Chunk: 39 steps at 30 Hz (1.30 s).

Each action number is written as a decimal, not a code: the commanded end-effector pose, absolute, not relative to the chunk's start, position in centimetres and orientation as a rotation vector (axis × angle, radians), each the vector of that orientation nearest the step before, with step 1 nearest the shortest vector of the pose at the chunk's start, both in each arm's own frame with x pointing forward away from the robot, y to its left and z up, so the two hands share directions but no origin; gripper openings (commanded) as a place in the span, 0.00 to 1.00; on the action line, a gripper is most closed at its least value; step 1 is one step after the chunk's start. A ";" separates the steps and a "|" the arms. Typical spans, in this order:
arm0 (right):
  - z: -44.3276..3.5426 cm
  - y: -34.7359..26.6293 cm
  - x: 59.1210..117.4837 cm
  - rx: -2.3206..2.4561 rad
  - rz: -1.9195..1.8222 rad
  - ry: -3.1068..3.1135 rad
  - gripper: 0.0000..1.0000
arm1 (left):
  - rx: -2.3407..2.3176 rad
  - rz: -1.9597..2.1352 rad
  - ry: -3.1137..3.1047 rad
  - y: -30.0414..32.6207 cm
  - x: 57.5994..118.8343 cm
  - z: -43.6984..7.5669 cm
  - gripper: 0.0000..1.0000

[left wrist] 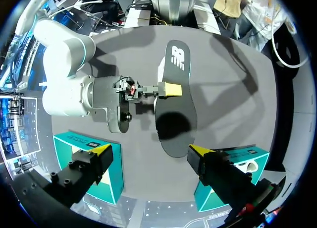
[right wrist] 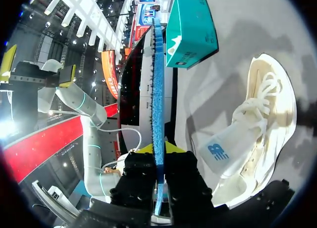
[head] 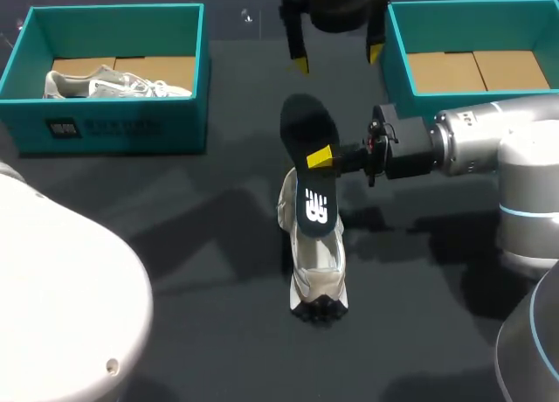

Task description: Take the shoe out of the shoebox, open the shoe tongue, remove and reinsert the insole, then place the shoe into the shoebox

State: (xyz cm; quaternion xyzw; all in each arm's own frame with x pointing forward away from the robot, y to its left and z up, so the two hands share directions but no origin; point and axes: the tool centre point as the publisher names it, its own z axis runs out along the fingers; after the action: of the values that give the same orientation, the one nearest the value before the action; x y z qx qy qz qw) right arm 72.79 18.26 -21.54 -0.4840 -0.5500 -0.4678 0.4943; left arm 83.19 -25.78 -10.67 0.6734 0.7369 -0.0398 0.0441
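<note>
Right gripper (head: 320, 157) pinches insole (head: 302, 127) over sneaker (head: 316, 275); left gripper (head: 338, 59), twelve o'clock of it, hangs open; edgewise pinch may let insole twist loose.

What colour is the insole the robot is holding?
Black, with a white mark at one end. The insole shows best in the head view.
</note>
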 end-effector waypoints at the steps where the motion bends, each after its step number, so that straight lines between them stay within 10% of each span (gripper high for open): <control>1: -21.6 18.4 72.7 -1.175 -1.135 -1.333 0.00 | 2.069 -0.112 2.267 -26.1 83.2 -10.7 1.00; 39: -21.6 18.4 72.7 -1.175 -1.135 -1.333 0.00 | 1.733 -0.738 1.778 -19.1 80.1 -11.6 1.00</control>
State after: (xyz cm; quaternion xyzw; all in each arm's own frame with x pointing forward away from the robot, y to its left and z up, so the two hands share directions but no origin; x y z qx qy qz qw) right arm 72.79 18.27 -21.57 -0.4838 -0.5497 -0.4683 0.4944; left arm 80.82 -20.29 -10.84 0.6776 0.6962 -0.1759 0.1585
